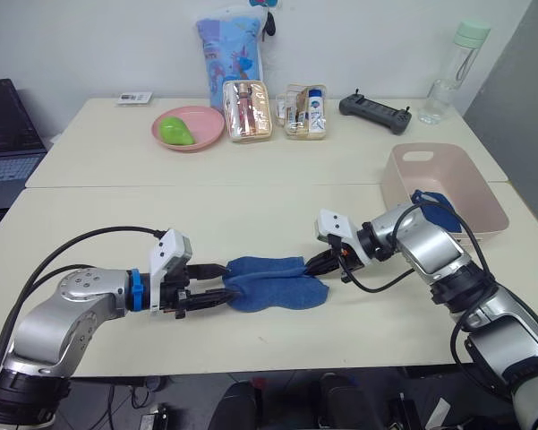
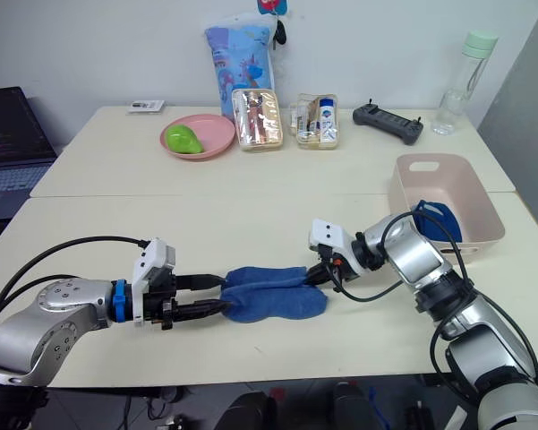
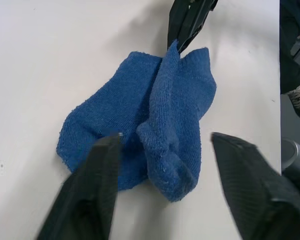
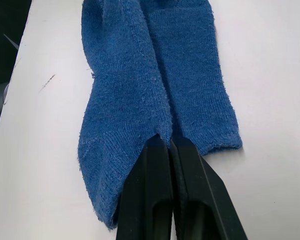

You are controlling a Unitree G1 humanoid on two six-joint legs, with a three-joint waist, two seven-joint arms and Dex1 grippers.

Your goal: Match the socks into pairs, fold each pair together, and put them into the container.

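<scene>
Two medium blue socks [image 1: 273, 282] lie side by side, partly overlapping, on the front table between my arms. My left gripper [image 1: 219, 285] is open at their left end, and its black fingers [image 3: 97, 175] straddle the toe ends low over the table. At the right end my right gripper [image 4: 168, 142] is shut on the socks, pinching up a ridge of fabric near the cuffs. The pale pink container [image 1: 396, 179] stands at the right behind my right arm. A darker blue folded sock [image 1: 440, 210] lies inside it.
At the back stand a round pink plate [image 1: 188, 128] with a green object, two clear pouches [image 1: 248, 110], a tall printed bag [image 1: 231, 45], a black controller [image 1: 374, 110] and a bottle [image 1: 456, 67]. A laptop [image 1: 9, 125] sits at far left.
</scene>
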